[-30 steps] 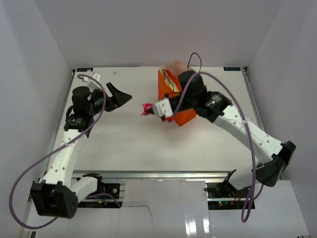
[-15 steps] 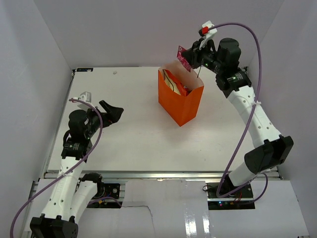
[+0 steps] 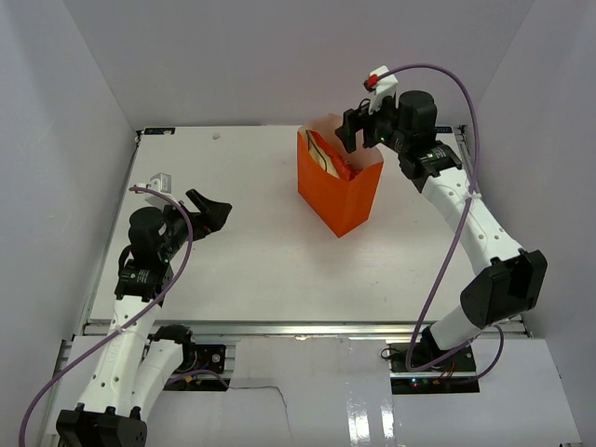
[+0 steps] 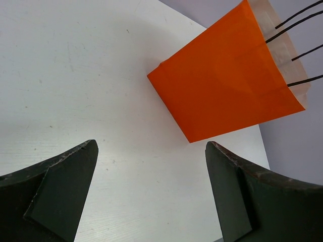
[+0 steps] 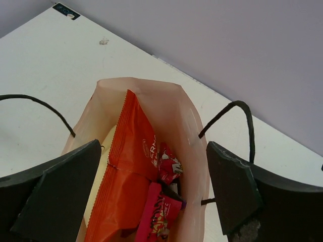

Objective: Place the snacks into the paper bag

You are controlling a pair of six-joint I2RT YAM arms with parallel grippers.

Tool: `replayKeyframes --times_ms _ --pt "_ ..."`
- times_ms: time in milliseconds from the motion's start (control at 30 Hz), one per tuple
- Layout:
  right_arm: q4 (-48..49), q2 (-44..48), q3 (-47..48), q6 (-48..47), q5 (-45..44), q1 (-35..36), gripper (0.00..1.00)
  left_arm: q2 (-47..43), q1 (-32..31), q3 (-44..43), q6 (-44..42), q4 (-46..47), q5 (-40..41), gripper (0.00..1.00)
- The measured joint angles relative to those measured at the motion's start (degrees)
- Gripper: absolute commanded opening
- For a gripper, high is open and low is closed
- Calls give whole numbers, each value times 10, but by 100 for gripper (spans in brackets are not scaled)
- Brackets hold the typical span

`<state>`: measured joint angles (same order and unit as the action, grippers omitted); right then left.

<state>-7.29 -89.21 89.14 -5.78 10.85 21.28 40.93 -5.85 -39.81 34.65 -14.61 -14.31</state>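
The orange paper bag (image 3: 341,194) stands upright at the table's back middle, with black loop handles (image 5: 229,116). My right gripper (image 3: 354,131) hangs open just above its mouth, and nothing is between its fingers (image 5: 233,187). Looking down, the right wrist view shows the snacks inside: a red-orange chip bag (image 5: 126,181), a pink-red wrapper (image 5: 162,217), a small red wrapper (image 5: 169,166) and a pale yellow edge (image 5: 101,166) beside the chip bag. My left gripper (image 3: 212,210) is open and empty over the table's left side, well away from the paper bag (image 4: 227,85).
A white wall rises close behind the paper bag, and another stands on each side. A small black label (image 5: 66,10) marks the table's far corner. A metal rail (image 3: 298,329) runs along the near edge by the arm bases.
My right gripper lifted a pink-red wrapper from beside the bag to above its mouth, then opened, and the wrapper now lies inside. The left arm drew back toward its base early on.
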Motion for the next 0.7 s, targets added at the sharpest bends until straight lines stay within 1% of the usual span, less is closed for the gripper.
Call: replayKeyframes --times_ms 133,200,300,400,500,633,700 --pt "-46 23 21 -9 13 -8 90 1 0 -2 -4 0 0 98" --pt "-71 43 28 -7 26 -26 90 2 0 -5 -8 0 -1 98" --pt "-112 79 26 -1 21 -69 90 2 0 -10 -13 0 -1 98" --pt "-154 122 -6 8 -42 -113 90 2 0 -12 -17 1 -1 98" --pt "-186 152 -56 9 -101 -139 90 3 0 -12 -19 1 -2 98" --pt "-217 190 -139 9 -148 -176 90 13 0 -12 -19 8 -8 98" --pt "-233 205 -165 11 -169 -186 90 22 0 -12 -18 10 -12 98"
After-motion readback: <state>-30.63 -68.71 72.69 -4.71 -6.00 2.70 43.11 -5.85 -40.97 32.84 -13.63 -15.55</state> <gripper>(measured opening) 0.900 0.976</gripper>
